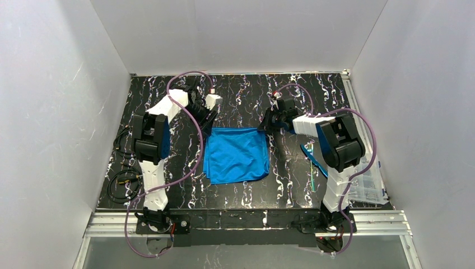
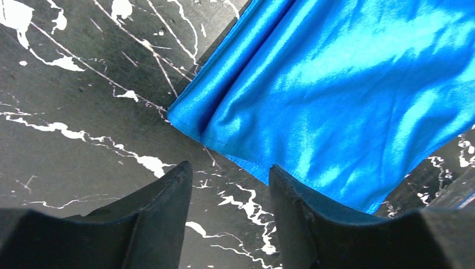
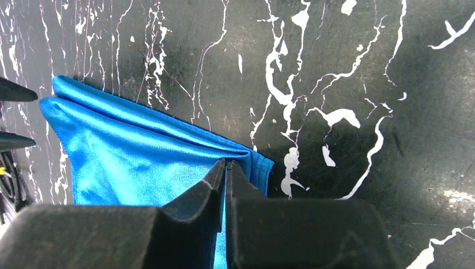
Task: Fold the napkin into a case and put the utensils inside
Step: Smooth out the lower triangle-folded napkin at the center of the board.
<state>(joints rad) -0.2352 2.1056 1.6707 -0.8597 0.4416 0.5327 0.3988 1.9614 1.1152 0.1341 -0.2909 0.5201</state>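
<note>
The bright blue napkin (image 1: 236, 154) lies folded in layers at the middle of the black marbled table (image 1: 246, 95). My right gripper (image 3: 226, 162) is shut on the napkin's (image 3: 129, 151) far right corner, with a thin strip of cloth pinched between the fingers. At the far left corner my left gripper (image 2: 229, 167) stands open just off the hem of the napkin (image 2: 347, 84), only bare table between its fingers. The thin shiny utensils (image 1: 311, 172) lie on the table right of the napkin, beside the right arm.
Black cables (image 1: 120, 182) lie coiled at the table's left edge. A clear plastic container (image 1: 369, 185) sits at the right edge behind the right arm. White walls close in three sides, and a metal rail (image 1: 246, 219) runs along the near edge.
</note>
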